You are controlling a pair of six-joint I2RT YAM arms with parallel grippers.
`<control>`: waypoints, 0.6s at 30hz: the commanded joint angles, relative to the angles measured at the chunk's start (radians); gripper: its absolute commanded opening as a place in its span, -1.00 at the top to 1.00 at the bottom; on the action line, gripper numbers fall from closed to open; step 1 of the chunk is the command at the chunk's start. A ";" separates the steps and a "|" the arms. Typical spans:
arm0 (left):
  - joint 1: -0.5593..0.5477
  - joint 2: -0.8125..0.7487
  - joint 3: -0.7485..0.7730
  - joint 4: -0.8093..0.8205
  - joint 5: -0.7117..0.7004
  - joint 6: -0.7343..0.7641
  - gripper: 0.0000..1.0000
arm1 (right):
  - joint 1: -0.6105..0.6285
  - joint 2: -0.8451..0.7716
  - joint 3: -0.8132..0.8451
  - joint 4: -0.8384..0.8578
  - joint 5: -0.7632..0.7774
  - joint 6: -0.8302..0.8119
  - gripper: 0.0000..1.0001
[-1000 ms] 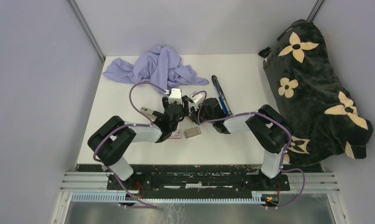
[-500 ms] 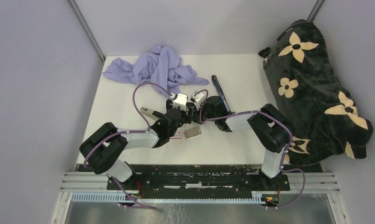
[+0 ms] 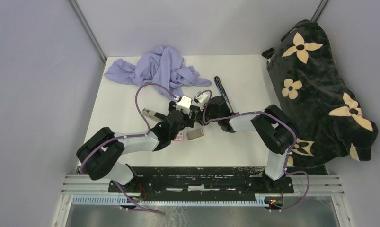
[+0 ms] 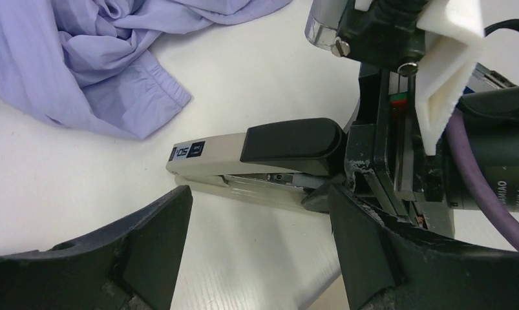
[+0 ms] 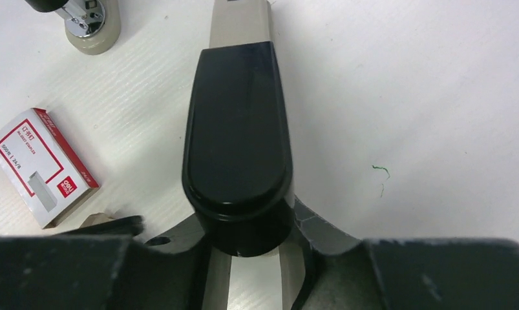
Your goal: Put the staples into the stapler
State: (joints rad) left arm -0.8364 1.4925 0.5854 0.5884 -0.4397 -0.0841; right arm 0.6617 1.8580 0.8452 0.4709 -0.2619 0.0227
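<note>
broadly, a white tabletop (image 3: 126, 101) carries everything. a black bag (image 3: 315, 90) with cream flowers fills its right side, partly off the edge. a crumpled lilac cloth (image 3: 154, 68) lies at the far side, left of centre. both arms reach in from the near edge and meet at mid-table.

the left end effector (image 4: 260, 213) has its fingers (image 4: 159, 236) wide apart, holding nothing. their tips sit just short of the stapler (image 4: 256, 155), one to each side of its length. the right end effector (image 5: 253, 248) is clamped on the rear end of that stapler, whose black top runs out from between the fingers.

the stapler is beige with a black top pad. it lies flat on the tabletop with its nose toward the cloth, near it but apart. its arm looks closed down on the base.

a dark pen (image 3: 223, 93) lies right of the end effectors, angled away from the arms. a second, small stapler (image 3: 150, 113) sits left of the left wrist, well apart from the first.

a red-and-white box (image 5: 37, 158) lies flat near the left forearm. just right of it in the top view is the grey tray (image 3: 195, 134) with the staples, on the tabletop near the held stapler and untouched by either end effector. the strips themselves are too small to make out.
</note>
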 commanded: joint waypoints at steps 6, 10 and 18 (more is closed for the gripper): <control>0.020 -0.194 -0.064 -0.082 -0.038 -0.188 -0.74 | 0.004 -0.098 -0.012 -0.070 0.026 0.008 -0.06; 0.057 -0.288 -0.102 -0.150 -0.026 -0.293 -0.79 | 0.002 -0.152 -0.013 -0.132 0.040 -0.003 -0.23; 0.272 -0.416 -0.109 -0.394 0.139 -0.528 -0.89 | 0.003 -0.162 0.096 -0.309 0.029 -0.037 -0.25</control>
State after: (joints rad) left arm -0.6666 1.1271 0.4721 0.3294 -0.4038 -0.4286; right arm 0.6628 1.7123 0.8536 0.2455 -0.2317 0.0143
